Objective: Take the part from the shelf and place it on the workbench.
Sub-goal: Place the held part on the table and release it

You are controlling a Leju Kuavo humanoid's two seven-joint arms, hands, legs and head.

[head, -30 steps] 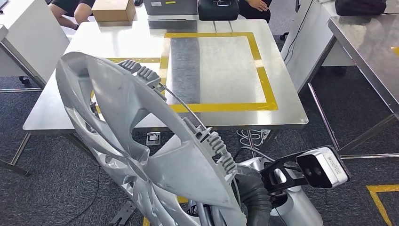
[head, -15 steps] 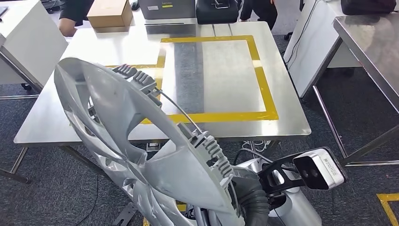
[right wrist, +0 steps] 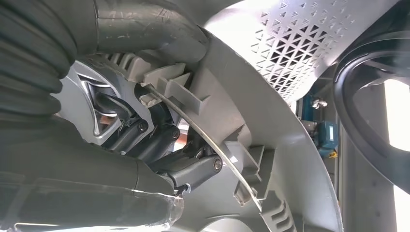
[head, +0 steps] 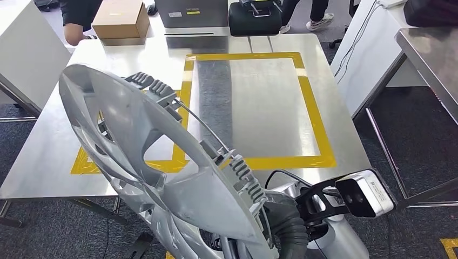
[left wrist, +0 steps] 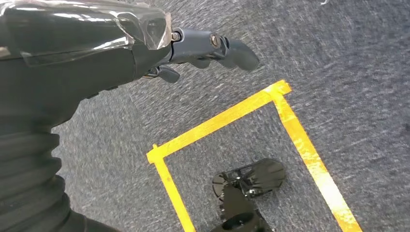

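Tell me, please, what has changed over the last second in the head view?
The camera has moved closer to the workbench: more of its top and the second yellow frame show, so nothing on it shifted itself. The right robot hand still grips the wheel cover, tilted as before. The left robot hand hangs over the carpet, holding nothing.

One wheel cover (head: 151, 162), one workbench (head: 259, 108), one cardboard box (head: 121, 19).
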